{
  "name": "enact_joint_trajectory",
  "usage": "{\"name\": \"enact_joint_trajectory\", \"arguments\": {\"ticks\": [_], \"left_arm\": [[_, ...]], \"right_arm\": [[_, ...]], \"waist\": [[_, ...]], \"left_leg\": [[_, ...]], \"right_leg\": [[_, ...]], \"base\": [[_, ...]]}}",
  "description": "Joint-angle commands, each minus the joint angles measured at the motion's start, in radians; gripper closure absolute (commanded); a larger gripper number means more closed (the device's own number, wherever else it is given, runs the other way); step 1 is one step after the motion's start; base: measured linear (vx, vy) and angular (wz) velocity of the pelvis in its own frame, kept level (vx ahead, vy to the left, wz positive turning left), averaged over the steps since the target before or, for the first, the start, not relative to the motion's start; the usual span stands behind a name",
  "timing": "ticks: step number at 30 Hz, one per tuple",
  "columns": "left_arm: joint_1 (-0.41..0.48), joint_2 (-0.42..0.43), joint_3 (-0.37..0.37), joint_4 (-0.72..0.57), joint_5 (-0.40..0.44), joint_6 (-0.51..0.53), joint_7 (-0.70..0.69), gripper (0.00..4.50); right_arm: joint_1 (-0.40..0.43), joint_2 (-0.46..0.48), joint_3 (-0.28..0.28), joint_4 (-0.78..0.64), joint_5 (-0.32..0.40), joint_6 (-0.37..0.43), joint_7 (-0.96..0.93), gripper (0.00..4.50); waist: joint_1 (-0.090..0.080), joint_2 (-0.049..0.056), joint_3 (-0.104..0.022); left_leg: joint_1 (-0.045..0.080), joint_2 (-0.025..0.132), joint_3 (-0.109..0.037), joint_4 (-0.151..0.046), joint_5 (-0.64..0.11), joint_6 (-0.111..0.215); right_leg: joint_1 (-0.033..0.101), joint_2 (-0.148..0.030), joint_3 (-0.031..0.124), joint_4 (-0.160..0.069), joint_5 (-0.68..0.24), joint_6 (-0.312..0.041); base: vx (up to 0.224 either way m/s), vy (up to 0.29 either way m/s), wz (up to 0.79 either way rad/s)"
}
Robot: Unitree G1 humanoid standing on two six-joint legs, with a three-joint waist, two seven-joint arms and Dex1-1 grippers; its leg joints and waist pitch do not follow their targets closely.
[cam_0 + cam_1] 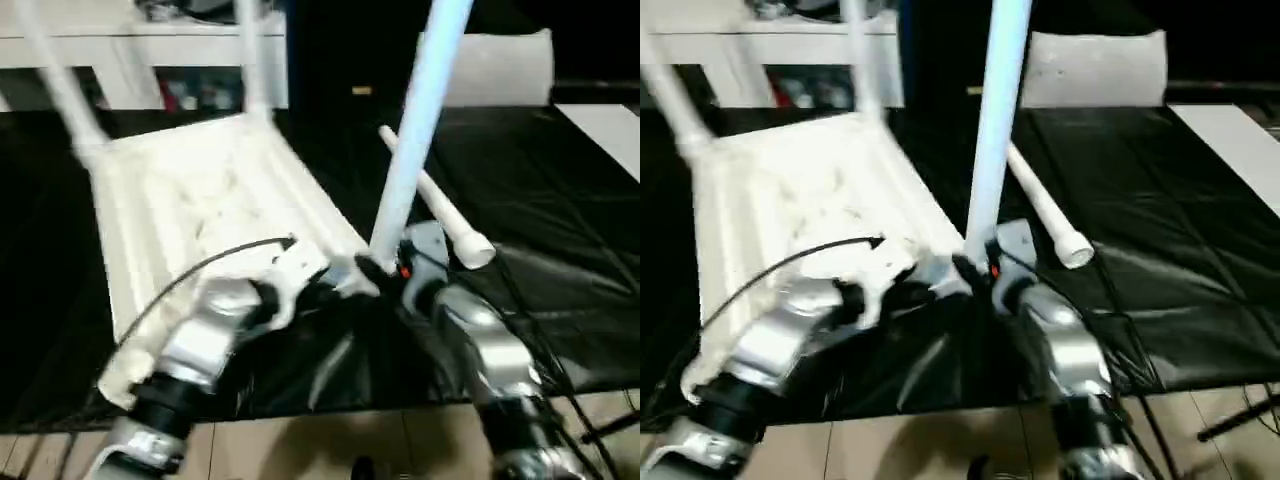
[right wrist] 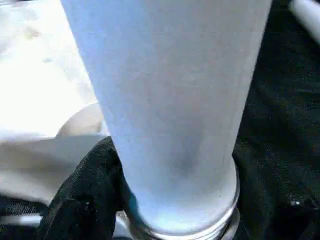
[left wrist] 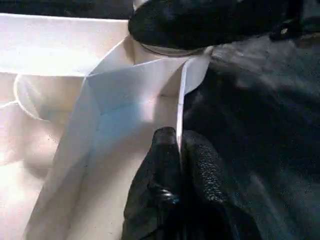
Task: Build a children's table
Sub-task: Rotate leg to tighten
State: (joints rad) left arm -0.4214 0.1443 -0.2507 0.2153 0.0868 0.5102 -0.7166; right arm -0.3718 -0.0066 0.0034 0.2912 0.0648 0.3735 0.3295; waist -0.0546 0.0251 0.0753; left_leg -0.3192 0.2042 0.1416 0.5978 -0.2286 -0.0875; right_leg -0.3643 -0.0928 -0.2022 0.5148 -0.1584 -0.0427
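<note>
Right now the white tabletop [image 1: 200,210] lies upside down on the black sheet [image 1: 560,230] in front of me, its ribbed underside facing up. I count four legs. Two of them stand in the far corner sockets: the far-left leg [image 1: 60,85] and the far-right leg [image 1: 250,55], both rising out of the top of my head view. A third leg [image 1: 415,140] stands nearly upright at the near right corner of the tabletop, its wide threaded end down at the corner socket, and my right gripper [image 1: 375,270] is closed around that lower end; in my right wrist view the leg's shaft [image 2: 170,100] rises between the two black fingers [image 2: 85,200], which hold it from both sides. The fourth leg [image 1: 440,215] lies loose on the sheet just behind and to the right of the held one, its wide end pointing toward me. My left gripper [image 1: 315,285] is at the same near corner, coming in from the left; in my left wrist view its two black fingers [image 3: 160,170] pinch the thin white edge wall of the tabletop [image 3: 125,100] between them, with the right gripper's dark finger [image 3: 200,20] and the round corner socket just beyond. Both silver forearms meet over the front edge of the sheet, above the pale floor [image 1: 330,440]. Behind the sheet stands a white shelf unit [image 1: 150,50] with small coloured things blurred inside.
</note>
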Motion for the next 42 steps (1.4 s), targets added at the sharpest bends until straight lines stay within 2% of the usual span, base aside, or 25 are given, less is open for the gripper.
{"name": "enact_joint_trajectory", "arguments": {"ticks": [1, 2, 3, 4, 5, 6, 7, 8, 9, 10, 11, 12, 13, 14, 15, 16, 20, 23, 24, 26, 29, 31, 36, 37, 42], "left_arm": [[-0.057, -0.099, 0.001, -0.040, 0.001, 0.002, 0.142, 4.50], [-0.057, -0.100, 0.000, -0.042, 0.003, 0.003, 0.142, 4.50], [-0.053, -0.100, -0.011, -0.056, 0.016, 0.008, 0.135, 4.50], [-0.051, -0.098, -0.016, -0.060, 0.022, 0.009, 0.131, 4.50], [-0.051, -0.098, -0.016, -0.060, 0.022, 0.009, 0.131, 4.50], [-0.044, -0.067, -0.023, -0.063, 0.028, 0.007, 0.122, 4.50], [-0.042, -0.061, -0.023, -0.063, 0.028, 0.005, 0.117, 4.50], [-0.040, -0.050, -0.024, -0.063, 0.027, 0.001, 0.108, 4.50], [-0.038, -0.040, -0.024, -0.062, 0.026, -0.003, 0.098, 4.50], [-0.035, -0.024, -0.022, -0.063, 0.023, -0.009, 0.081, 4.50], [-0.033, -0.018, -0.021, -0.064, 0.021, -0.011, 0.076, 4.50], [-0.027, 0.006, -0.021, -0.066, 0.015, -0.026, 0.044, 4.50], [-0.020, 0.031, -0.019, -0.067, 0.010, -0.043, 0.014, 4.50], [-0.010, 0.072, -0.023, -0.065, 0.003, -0.082, -0.044, 4.50], [-0.010, 0.072, -0.023, -0.065, 0.003, -0.082, -0.044, 4.50], [-0.004, 0.111, -0.027, -0.057, -0.006, -0.115, -0.097, 4.50], [0.000, 0.176, -0.048, -0.044, -0.024, -0.180, -0.191, 4.50], [0.000, 0.219, -0.066, -0.028, -0.041, -0.236, -0.276, 4.50], [-0.004, 0.253, -0.084, -0.016, -0.053, -0.283, -0.349, 4.50], [-0.011, 0.285, -0.107, 0.001, -0.057, -0.334, -0.418, 4.50], [-0.021, 0.306, -0.125, 0.021, -0.066, -0.372, -0.476, 4.50], [-0.036, 0.325, -0.148, 0.038, -0.074, -0.405, -0.548, 4.50], [-0.062, 0.348, -0.188, 0.060, -0.070, -0.453, -0.639, 4.50], [-0.064, 0.349, -0.191, 0.061, -0.070, -0.457, -0.643, 4.50], [-0.090, 0.356, -0.211, 0.107, -0.062, -0.521, -0.698, 4.50]], "right_arm": [[-0.002, 0.122, 0.124, 0.034, 0.054, 0.051, 0.055, 1.43], [-0.002, 0.124, 0.124, 0.033, 0.053, 0.050, 0.054, 1.22], [0.003, 0.131, 0.121, 0.025, 0.049, 0.047, 0.054, 1.08], [0.007, 0.133, 0.118, 0.021, 0.048, 0.048, 0.054, 1.00], [0.007, 0.133, 0.118, 0.021, 0.048, 0.048, 0.054, 1.00], [0.020, 0.122, 0.116, 0.009, 0.043, 0.031, 0.050, 0.87], [0.023, 0.118, 0.116, 0.005, 0.043, 0.027, 0.053, 0.72], [0.028, 0.111, 0.116, -0.001, 0.042, 0.020, 0.059, 0.72], [0.032, 0.103, 0.117, -0.007, 0.042, 0.012, 0.066, 0.58], [0.040, 0.089, 0.117, -0.019, 0.040, 0.001, 0.077, 0.51], [0.043, 0.083, 0.116, -0.024, 0.039, -0.001, 0.079, 0.41], [0.052, 0.058, 0.113, -0.041, 0.040, -0.017, 0.102, 0.30], [0.062, 0.031, 0.108, -0.061, 0.045, -0.027, 0.127, 0.16], [0.075, -0.016, 0.098, -0.092, 0.057, -0.046, 0.180, 0.16], [0.075, -0.016, 0.098, -0.092, 0.057, -0.046, 0.180, 0.08], [0.086, -0.064, 0.088, -0.116, 0.070, -0.064, 0.243, 0.03], [0.095, -0.151, 0.083, -0.133, 0.081, -0.108, 0.354, 0.03], [0.095, -0.218, 0.080, -0.134, 0.092, -0.131, 0.444, 0.03], [0.099, -0.281, 0.098, -0.142, 0.104, -0.140, 0.541, 0.03], [0.100, -0.339, 0.124, -0.141, 0.109, -0.161, 0.631, 0.03], [0.094, -0.380, 0.145, -0.130, 0.109, -0.181, 0.703, 0.03], [0.073, -0.410, 0.167, -0.102, 0.103, -0.223, 0.774, 0.03], [0.035, -0.436, 0.197, -0.058, 0.109, -0.268, 0.872, 0.03], [0.032, -0.437, 0.199, -0.053, 0.109, -0.271, 0.876, 0.30], [0.002, -0.456, 0.231, -0.007, 0.110, -0.309, 0.959, 0.67]], "waist": [[-0.008, -0.011, -0.038], [-0.007, -0.007, -0.041], [-0.002, -0.004, -0.044], [0.001, -0.005, -0.048], [0.001, -0.005, -0.048], [0.001, -0.003, -0.062], [0.003, -0.007, -0.069], [0.005, -0.010, -0.068], [0.006, -0.014, -0.066], [0.011, -0.016, -0.068], [0.018, -0.014, -0.071], [0.020, -0.017, -0.073], [0.023, -0.013, -0.071], [0.026, -0.015, -0.069], [0.027, -0.014, -0.069], [0.029, -0.010, -0.068], [0.044, -0.009, -0.067], [0.058, -0.010, -0.073], [0.064, -0.011, -0.074], [0.076, -0.011, -0.076], [0.098, -0.009, -0.079], [0.110, -0.015, -0.079], [0.123, -0.017, -0.077], [0.128, -0.017, -0.077], [0.137, -0.022, -0.075]], "left_leg": [[-0.003, 0.014, -0.018, -0.078, -0.420, 0.023], [-0.013, 0.012, -0.019, -0.077, -0.382, 0.028], [-0.016, 0.017, -0.016, -0.079, -0.333, 0.040], [-0.020, 0.022, -0.016, -0.081, -0.290, 0.047], [-0.020, 0.022, -0.016, -0.081, -0.290, 0.047], [-0.040, 0.030, -0.020, -0.082, -0.186, 0.057], [-0.040, 0.030, -0.014, -0.074, -0.108, 0.074], [-0.041, 0.030, -0.012, -0.074, -0.088, 0.085], [-0.038, 0.028, -0.008, -0.075, -0.093, 0.096], [-0.046, 0.014, -0.002, -0.071, -0.103, 0.107], [-0.047, 0.014, -0.002, -0.070, -0.087, 0.112], [-0.049, 0.015, -0.001, -0.068, -0.056, 0.125], [-0.049, 0.014, -0.001, -0.068, -0.050, 0.128], [-0.046, 0.014, 0.001, -0.067, -0.066, 0.134], [-0.045, 0.016, 0.001, -0.068, -0.072, 0.138], [-0.046, 0.020, 0.000, -0.069, -0.077, 0.135], [-0.036, 0.025, 0.003, -0.070, -0.101, 0.122], [-0.033, 0.027, 0.004, -0.068, -0.077, 0.124], [-0.033, 0.028, 0.004, -0.068, -0.061, 0.131], [-0.030, 0.030, 0.007, -0.066, -0.043, 0.142], [-0.026, 0.032, 0.009, -0.065, -0.027, 0.143], [-0.025, 0.033, 0.010, -0.066, -0.029, 0.133], [-0.024, 0.033, 0.013, -0.067, -0.059, 0.116], [-0.023, 0.033, 0.013, -0.068, -0.060, 0.110], [-0.024, 0.033, 0.015, -0.068, -0.072, 0.103]], "right_leg": [[0.029, -0.088, 0.044, -0.094, -0.617, 0.019], [0.037, -0.090, 0.045, -0.092, -0.617, 0.024], [0.033, -0.089, 0.053, -0.091, -0.589, 0.023], [0.032, -0.087, 0.062, -0.080, -0.525, -0.003], [0.032, -0.087, 0.062, -0.080, -0.525, -0.003], [0.046, -0.085, 0.073, -0.049, -0.367, -0.053], [0.039, -0.082, 0.084, -0.030, -0.252, -0.094], [0.036, -0.078, 0.087, -0.024, -0.228, -0.110], [0.031, -0.073, 0.091, -0.026, -0.245, -0.118], [0.038, -0.077, 0.102, -0.023, -0.293, -0.135], [0.041, -0.077, 0.103, -0.023, -0.291, -0.131], [0.039, -0.075, 0.105, -0.018, -0.262, -0.130], [0.037, -0.072, 0.104, -0.017, -0.256, -0.131], [0.033, -0.071, 0.105, -0.021, -0.273, -0.121], [0.035, -0.070, 0.104, -0.021, -0.281, -0.118], [0.034, -0.069, 0.103, -0.021, -0.289, -0.120], [0.028, -0.067, 0.104, -0.023, -0.320, -0.115], [0.029, -0.066, 0.107, -0.014, -0.277, -0.127], [0.030, -0.066, 0.108, -0.010, -0.251, -0.138], [0.029, -0.067, 0.111, -0.004, -0.221, -0.149], [0.028, -0.068, 0.112, -0.001, -0.214, -0.161], [0.028, -0.069, 0.112, -0.001, -0.227, -0.159], [0.027, -0.070, 0.114, -0.003, -0.280, -0.148], [0.027, -0.071, 0.115, -0.003, -0.287, -0.146], [0.025, -0.069, 0.116, -0.003, -0.306, -0.138]], "base": [[0.000, 0.000, 0.00], [0.000, 0.000, 0.00], [0.000, 0.000, 0.00], [0.000, 0.000, 0.00], [0.000, 0.000, 0.00], [0.053, -0.010, 0.00], [0.053, -0.010, 0.00], [0.054, -0.026, 0.05], [0.055, -0.043, 0.06], [0.055, -0.043, 0.06], [0.000, 0.000, 0.00], [0.000, 0.000, 0.00], [0.000, 0.000, 0.00], [0.000, 0.000, 0.00], [0.000, 0.000, 0.00], [0.000, 0.000, 0.00], [0.000, 0.000, 0.00], [0.000, 0.000, 0.00], [0.000, 0.000, 0.00], [0.000, 0.000, 0.00], [0.000, 0.000, 0.00], [0.000, 0.000, 0.00], [0.000, 0.000, 0.00], [0.000, 0.000, 0.00], [0.000, 0.000, 0.00]]}}
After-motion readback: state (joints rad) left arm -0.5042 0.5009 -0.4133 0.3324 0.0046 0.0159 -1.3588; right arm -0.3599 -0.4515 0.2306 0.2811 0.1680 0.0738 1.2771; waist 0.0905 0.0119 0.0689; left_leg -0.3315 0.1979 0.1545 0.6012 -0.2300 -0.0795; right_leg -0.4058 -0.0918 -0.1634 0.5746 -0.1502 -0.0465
